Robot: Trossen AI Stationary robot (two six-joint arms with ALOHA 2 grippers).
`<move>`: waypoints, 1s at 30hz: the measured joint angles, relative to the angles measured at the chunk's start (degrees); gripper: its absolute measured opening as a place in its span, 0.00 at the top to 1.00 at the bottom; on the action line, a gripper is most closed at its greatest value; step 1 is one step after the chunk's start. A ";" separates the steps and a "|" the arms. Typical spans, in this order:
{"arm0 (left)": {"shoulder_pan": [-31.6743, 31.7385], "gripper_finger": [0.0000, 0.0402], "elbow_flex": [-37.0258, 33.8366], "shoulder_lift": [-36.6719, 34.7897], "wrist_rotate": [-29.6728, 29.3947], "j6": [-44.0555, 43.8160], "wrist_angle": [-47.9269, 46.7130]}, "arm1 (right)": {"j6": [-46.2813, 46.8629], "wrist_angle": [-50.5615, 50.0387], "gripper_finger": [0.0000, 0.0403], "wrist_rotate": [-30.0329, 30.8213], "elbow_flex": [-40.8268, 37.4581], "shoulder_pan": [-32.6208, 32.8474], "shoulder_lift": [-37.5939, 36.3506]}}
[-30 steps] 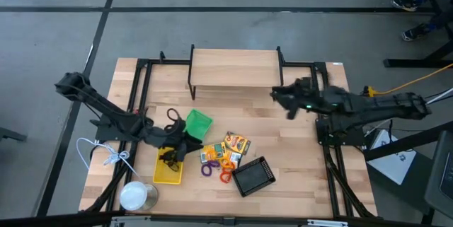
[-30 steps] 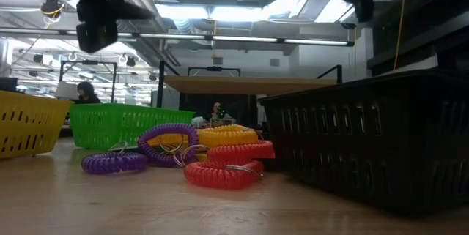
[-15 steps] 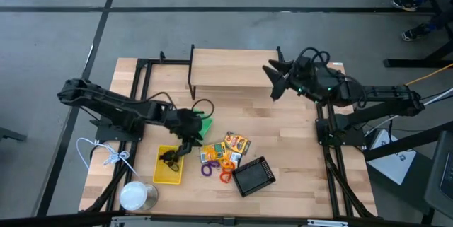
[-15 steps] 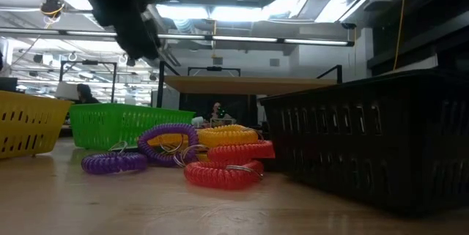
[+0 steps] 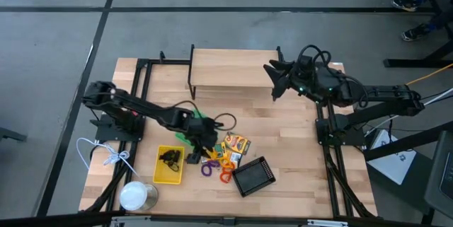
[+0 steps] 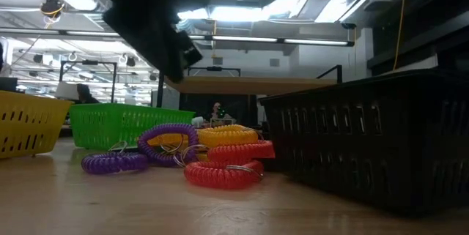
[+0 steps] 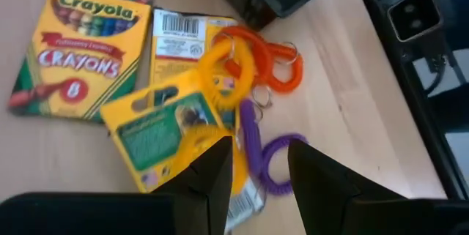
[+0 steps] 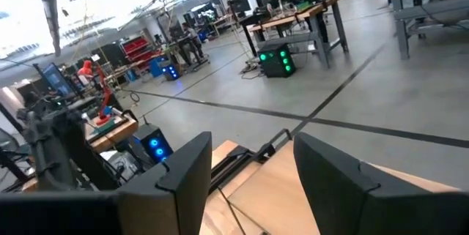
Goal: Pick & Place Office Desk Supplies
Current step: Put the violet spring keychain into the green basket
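My left gripper [image 5: 198, 148] hangs open and empty over the pile of supplies in the middle of the table. In its wrist view its fingertips [image 7: 260, 180] stand above a purple loop [image 7: 272, 168], clear of it. Beside it lie a yellow loop [image 7: 229, 74], an orange loop [image 7: 272, 63] and crayon boxes [image 7: 80, 52]. Black clips [image 5: 170, 158] lie in the yellow tray [image 5: 168, 176]. The green tray [image 5: 204, 119] is partly hidden by my left arm. The black mesh tray [image 5: 253, 176] stands at the pile's near right. My right gripper [image 5: 276, 80] is open, raised over the wooden shelf.
A wooden shelf [image 5: 233, 68] on a black frame stands at the table's far side. A white round can [image 5: 138, 195] is at the near left corner, with a white cord [image 5: 106, 153] beside it. Bare wood lies right of the mesh tray.
My left gripper has swung from over the yellow tray toward the table's right, past the green tray to the loops and boxes, rolling and tipping downward as it went. My right gripper rose and drew toward the far edge, then held still.
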 joint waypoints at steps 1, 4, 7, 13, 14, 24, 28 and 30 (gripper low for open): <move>-0.33 0.68 0.93 1.29 -0.32 -0.01 0.01 | 0.01 -0.29 0.51 -0.15 0.00 0.00 0.00; -1.21 0.68 3.41 4.54 -1.06 -0.85 -0.24 | -0.01 -1.68 0.51 -1.35 0.00 0.00 0.00; -1.91 0.68 5.65 7.25 -1.40 -2.32 -0.05 | -0.01 -3.02 0.51 -3.80 0.00 0.00 0.00; -2.72 0.68 8.40 10.27 -4.23 -4.95 -0.24 | -0.09 -5.30 0.51 -6.51 0.00 0.00 0.00; -2.73 0.68 8.70 10.52 -4.16 -5.10 -0.69 | -0.23 -5.29 0.51 -7.08 0.00 0.00 0.00; -6.20 0.68 9.42 11.86 -4.72 -6.94 -5.77 | -1.98 -5.52 0.51 -12.47 -0.02 0.00 0.00; -6.93 0.68 9.40 11.89 -7.84 -8.43 -5.85 | -3.20 -5.51 0.51 -12.45 -0.02 0.00 0.00; -6.87 0.68 9.40 11.90 -9.18 -8.91 -5.86 | -3.24 -5.51 0.51 -12.45 -0.02 0.00 0.00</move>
